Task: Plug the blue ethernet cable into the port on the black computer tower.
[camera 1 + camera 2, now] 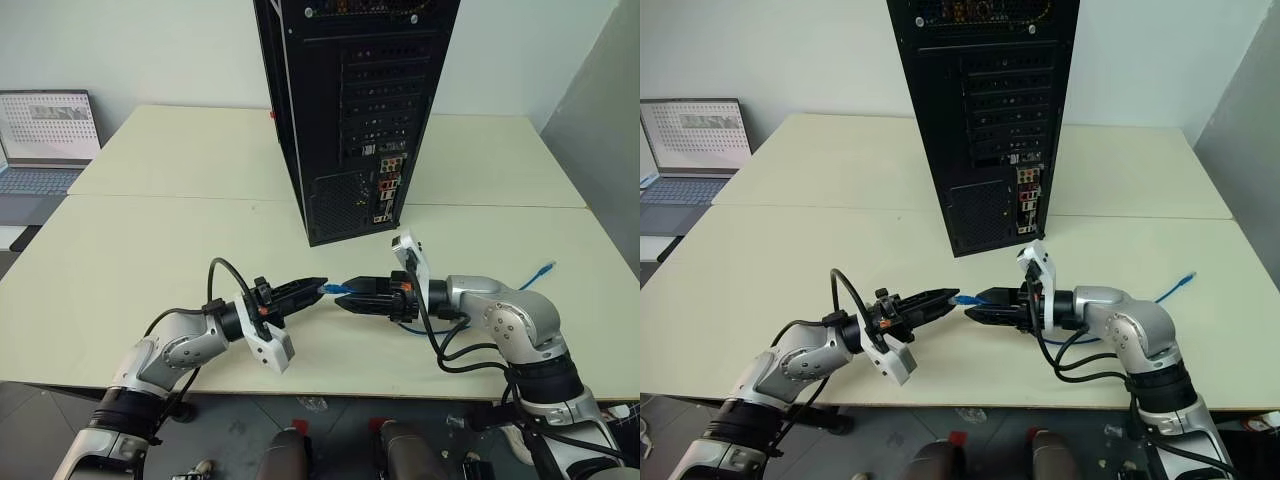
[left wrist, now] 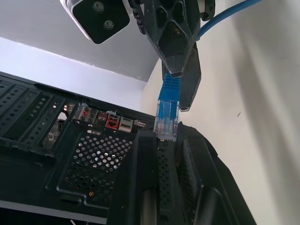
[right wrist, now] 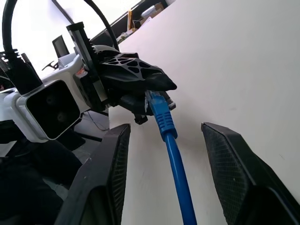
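Item: blue ethernet cable [image 1: 336, 288], lower centre, plug clamped in left gripper [image 1: 318, 287], right gripper [image 1: 345, 303] spread apart around it; black computer tower [image 1: 355, 110] upper centre; advise aligning plug squarely before insertion.

The tower [image 1: 352, 110] stood just beyond both grippers, blocking the far middle; bare table [image 1: 130, 260] lay open left and right; a laptop [image 1: 45, 150] sat far left.
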